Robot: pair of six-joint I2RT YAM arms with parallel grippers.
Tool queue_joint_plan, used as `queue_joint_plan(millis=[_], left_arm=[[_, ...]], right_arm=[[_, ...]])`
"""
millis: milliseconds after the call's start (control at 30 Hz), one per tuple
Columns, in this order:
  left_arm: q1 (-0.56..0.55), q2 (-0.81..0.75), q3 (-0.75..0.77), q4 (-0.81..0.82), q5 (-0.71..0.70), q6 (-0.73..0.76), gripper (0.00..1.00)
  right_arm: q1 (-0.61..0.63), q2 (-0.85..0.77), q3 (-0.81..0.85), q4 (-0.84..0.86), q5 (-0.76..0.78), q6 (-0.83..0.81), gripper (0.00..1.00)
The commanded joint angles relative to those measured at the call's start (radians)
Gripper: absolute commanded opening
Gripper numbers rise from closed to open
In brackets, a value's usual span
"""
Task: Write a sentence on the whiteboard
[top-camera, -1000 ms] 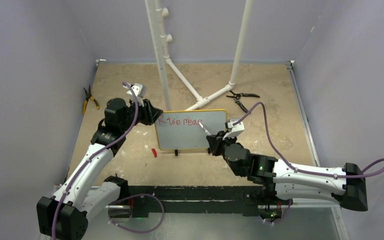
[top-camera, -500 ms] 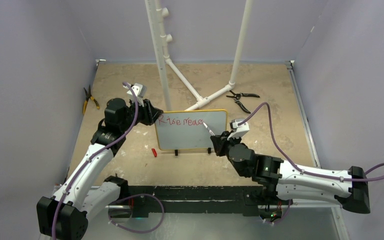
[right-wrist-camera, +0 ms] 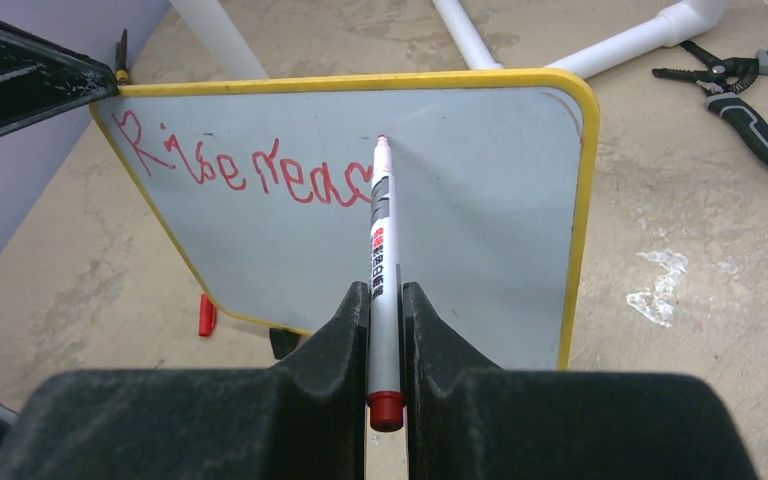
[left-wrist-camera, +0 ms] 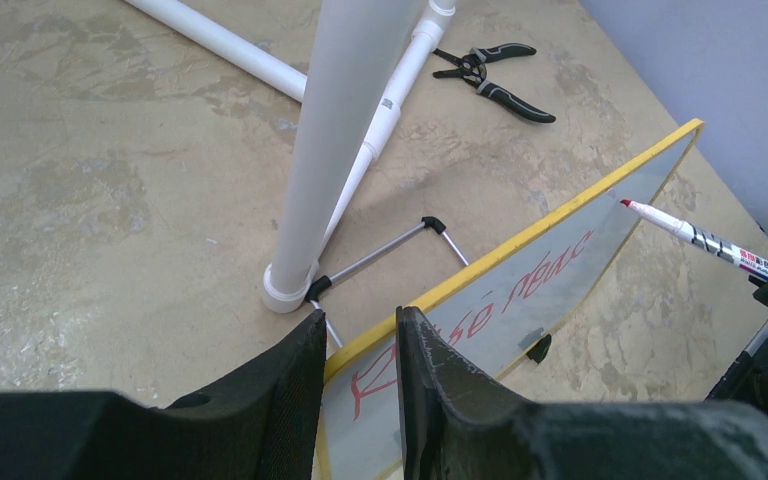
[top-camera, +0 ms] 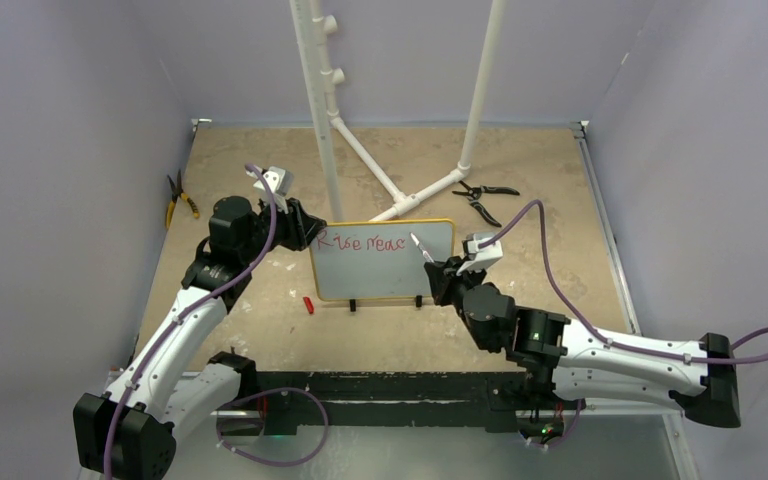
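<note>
Working on a tan, mottled table walled on three sides. Noting a white pipe stand rising at the back, with one foot of it just behind the whiteboard.

Finding the whiteboard near the table's middle, between the two arms, propped on small black feet. Running its long axis left to right in the overhead view, with the writing face tilting back a little and facing the arm bases.

Steadying it with the left gripper, pinching the yellow frame at the top left corner with narrow-set fingers, one in front and one behind.

Holding a marker in the right gripper, clamping tight on the barrel near its back end. Pointing the marker's long axis away from the right arm and up at the board, red tip leading, just right of the last letter. Not managing to tell whether the tip is touching the face or hovering just off it.

Reading the sentence as red script "Rise reac" along the top line, starting by the left corner and ending about two-thirds of the way across. Judging the task partly done — one word finished, a second apparently lacking its ending, leaving the right stretch of that line and the whole lower half blank. Guessing at a tall letter next, going by the tip sitting above the line of writing.

Noting black pliers behind the board and yellow-handled pliers at the far left, both well apart from it — and a small red cap just beside the lower left corner.
</note>
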Motion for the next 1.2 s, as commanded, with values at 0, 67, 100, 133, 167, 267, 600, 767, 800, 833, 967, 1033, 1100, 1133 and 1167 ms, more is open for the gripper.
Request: queue_joint_plan(millis=[0, 67, 100, 133, 167, 267, 600, 767, 800, 833, 967, 1033, 1100, 1133, 1167], left_arm=[[0.000, 0.001, -0.015, -0.004, 0.029, -0.017, 0.30], [0.000, 0.002, -0.014, -0.003, 0.030, -0.018, 0.30], [0.000, 0.003, -0.014, -0.003, 0.031, -0.017, 0.30], [0.000, 0.004, -0.014, -0.002, 0.032, -0.017, 0.30], [0.000, 0.006, -0.014, -0.001, 0.033, -0.018, 0.30], [0.000, 0.006, -0.015, -0.001, 0.036, -0.020, 0.30], [0.000, 0.006, -0.015, 0.000, 0.037, -0.023, 0.30], [0.000, 0.008, -0.015, 0.002, 0.038, -0.024, 0.29], [0.000, 0.008, -0.015, 0.002, 0.038, -0.024, 0.29], [0.000, 0.008, -0.015, 0.001, 0.038, -0.025, 0.30], [0.000, 0.006, -0.015, 0.000, 0.037, -0.024, 0.29], [0.000, 0.006, -0.016, 0.000, 0.035, -0.024, 0.30], [0.000, 0.006, -0.016, 0.000, 0.034, -0.023, 0.29], [0.000, 0.006, -0.016, 0.000, 0.033, -0.022, 0.30], [0.000, 0.006, -0.015, -0.001, 0.034, -0.022, 0.30]], right_arm=[[-0.004, 0.009, 0.041, 0.031, 0.033, -0.016, 0.00], [-0.004, 0.015, 0.037, 0.000, 0.035, 0.013, 0.00], [-0.004, 0.016, 0.032, -0.012, 0.035, 0.029, 0.00], [-0.004, 0.016, 0.027, -0.021, 0.034, 0.041, 0.00], [-0.004, 0.014, 0.022, -0.028, 0.028, 0.055, 0.00], [-0.004, 0.009, 0.008, -0.054, 0.009, 0.098, 0.00], [-0.004, 0.005, -0.028, -0.114, -0.073, 0.164, 0.00], [-0.004, -0.008, -0.033, -0.107, -0.068, 0.168, 0.00], [-0.004, -0.008, -0.032, -0.096, -0.064, 0.162, 0.00], [-0.004, -0.008, -0.031, -0.085, -0.059, 0.156, 0.00], [-0.004, -0.005, -0.026, -0.042, -0.031, 0.131, 0.00], [-0.003, -0.006, -0.022, -0.033, -0.015, 0.123, 0.00], [-0.004, -0.010, -0.020, -0.026, -0.002, 0.115, 0.00], [-0.003, -0.009, -0.019, -0.025, 0.003, 0.112, 0.00], [-0.003, -0.008, -0.016, -0.027, 0.009, 0.111, 0.00]])
